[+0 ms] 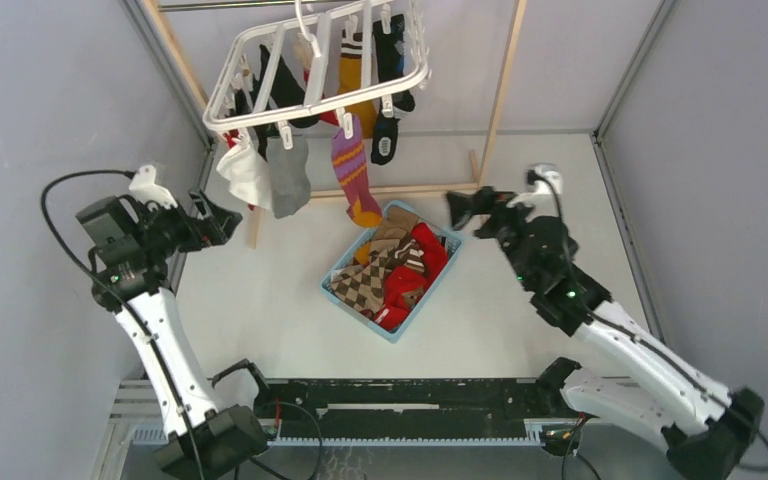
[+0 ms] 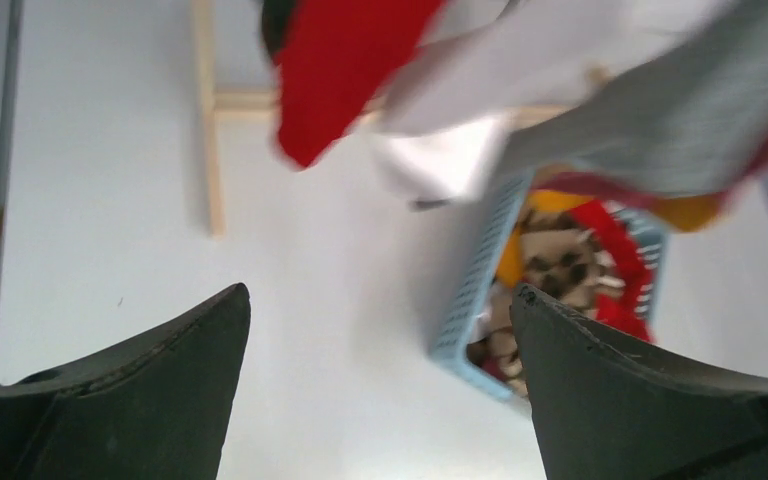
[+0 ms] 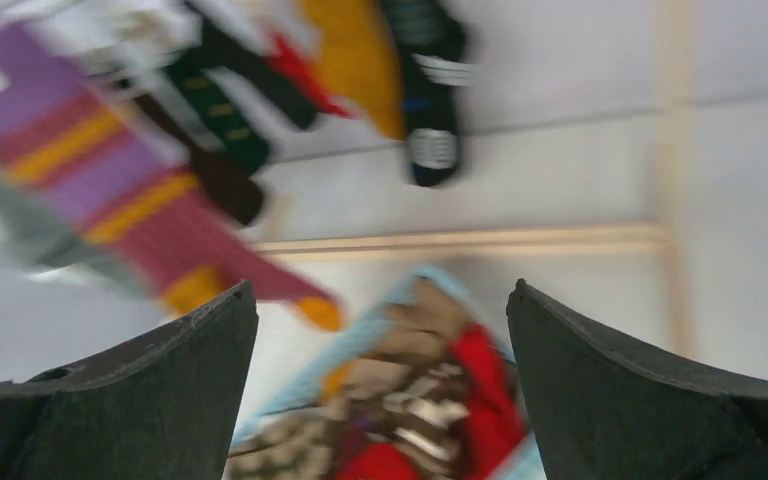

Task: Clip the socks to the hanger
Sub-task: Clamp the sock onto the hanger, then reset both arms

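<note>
left pincer point(image 1: 231, 222) agape | right pincer point(image 1: 458, 208) agape (empty) | hanger point(image 1: 223, 84): socks point(image 1: 352, 165) clipped

A white rectangular plastic hanger point(image 1: 320, 60) hangs tilted above the far side of the table point(image 1: 260, 300), socks pinned to its dangling clips. A white sock point(image 1: 245, 175), grey sock point(image 1: 288, 178) and purple-striped sock point(image 1: 352, 165) line the near edge, with a mustard sock point(image 1: 355, 80) and black sock point(image 1: 385, 140) behind. An argyle brown sock point(image 1: 365, 285) and red sock point(image 1: 425, 250) lie heaped with others in the light-blue basket point(image 1: 340, 268) below.
</note>
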{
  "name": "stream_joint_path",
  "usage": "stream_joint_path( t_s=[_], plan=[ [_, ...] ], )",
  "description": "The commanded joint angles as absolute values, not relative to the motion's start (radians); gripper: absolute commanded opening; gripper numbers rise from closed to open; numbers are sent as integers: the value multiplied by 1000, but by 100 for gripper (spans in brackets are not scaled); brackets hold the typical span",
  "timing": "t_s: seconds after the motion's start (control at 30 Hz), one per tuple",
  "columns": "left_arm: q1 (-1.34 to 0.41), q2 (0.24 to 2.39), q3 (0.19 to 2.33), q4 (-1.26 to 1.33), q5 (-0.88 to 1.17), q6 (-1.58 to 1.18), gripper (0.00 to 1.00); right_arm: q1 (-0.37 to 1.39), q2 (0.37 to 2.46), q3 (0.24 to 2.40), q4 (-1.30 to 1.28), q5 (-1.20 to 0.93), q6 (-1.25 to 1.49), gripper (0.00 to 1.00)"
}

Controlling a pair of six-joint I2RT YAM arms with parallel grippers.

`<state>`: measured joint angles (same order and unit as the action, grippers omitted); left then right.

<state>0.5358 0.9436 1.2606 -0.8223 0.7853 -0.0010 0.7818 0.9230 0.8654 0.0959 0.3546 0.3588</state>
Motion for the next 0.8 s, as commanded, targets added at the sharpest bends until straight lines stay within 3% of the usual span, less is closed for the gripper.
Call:
stream_joint_path(
  t_s=[0.0,0.13,0.27,0.5,0.77],
  plan=[
    [581,963,1024,-609,688,125,100,486,774,755,-167,307,498,99],
    [581,1030,876,-426,617,120,100,185,738,698,-217,276,561,99],
    [580,1134,798,-265,602,76,100,39,802,590,-93,328,529,99],
    [568,1234,623,164,581,-45,100,23,964,447,192,539,448,99],
    [501,1204,432,517,521,-98,100,42,1066,283,598,479,270,99]
  ],
)
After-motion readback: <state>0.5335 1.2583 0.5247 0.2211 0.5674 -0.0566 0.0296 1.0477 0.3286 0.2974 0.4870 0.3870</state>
